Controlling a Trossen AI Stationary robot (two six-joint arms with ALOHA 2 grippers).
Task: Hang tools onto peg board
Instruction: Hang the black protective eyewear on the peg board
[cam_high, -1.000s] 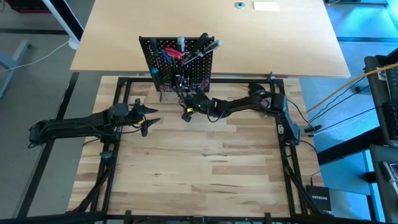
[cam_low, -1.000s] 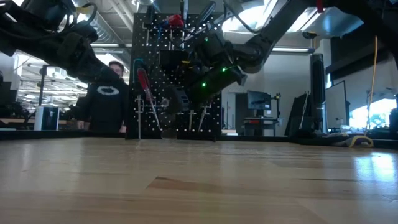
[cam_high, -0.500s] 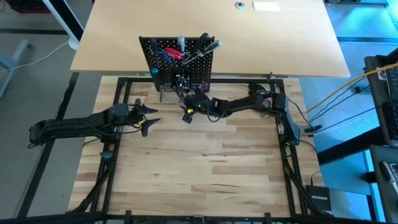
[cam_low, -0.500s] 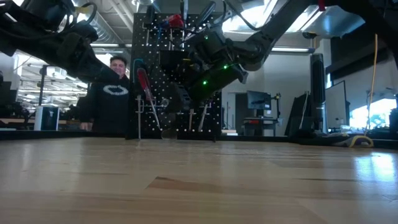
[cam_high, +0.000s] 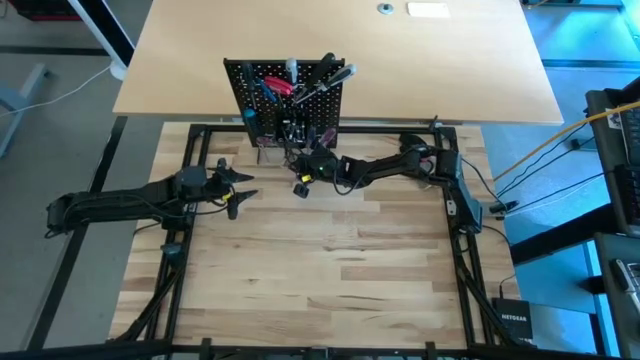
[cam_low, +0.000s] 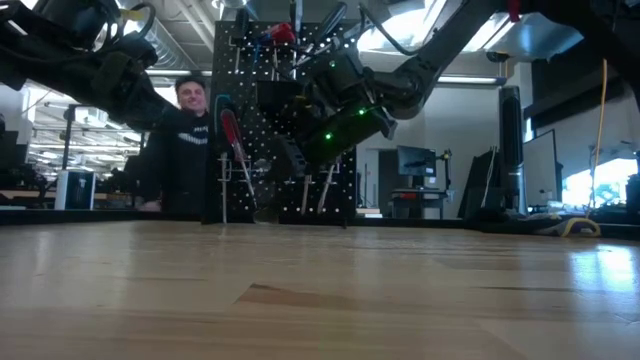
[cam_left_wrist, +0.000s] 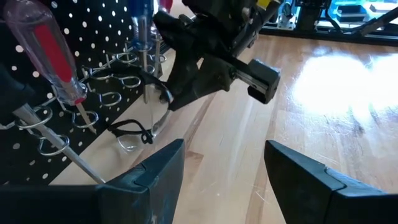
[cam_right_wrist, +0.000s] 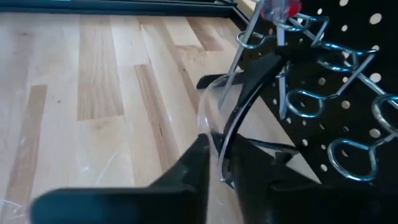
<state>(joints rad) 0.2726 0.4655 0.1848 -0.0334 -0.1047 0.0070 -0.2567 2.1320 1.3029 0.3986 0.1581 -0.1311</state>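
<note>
1. Peg board (cam_high: 285, 102) stands upright at the table's (cam_high: 330, 270) far edge, tools (cam_high: 300, 85) hung across it
2. Right gripper (cam_right_wrist: 217, 167) at its foot, pinched on clear safety glasses (cam_right_wrist: 233, 121)
3. Left gripper (cam_left_wrist: 221, 165) waits nearby, jaws wide
4. One person (cam_low: 185, 140) behind the board

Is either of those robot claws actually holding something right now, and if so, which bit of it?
The right gripper pinches a pair of clear safety glasses by the lens edge, at the foot of the peg board. The left gripper is open and empty.
</note>
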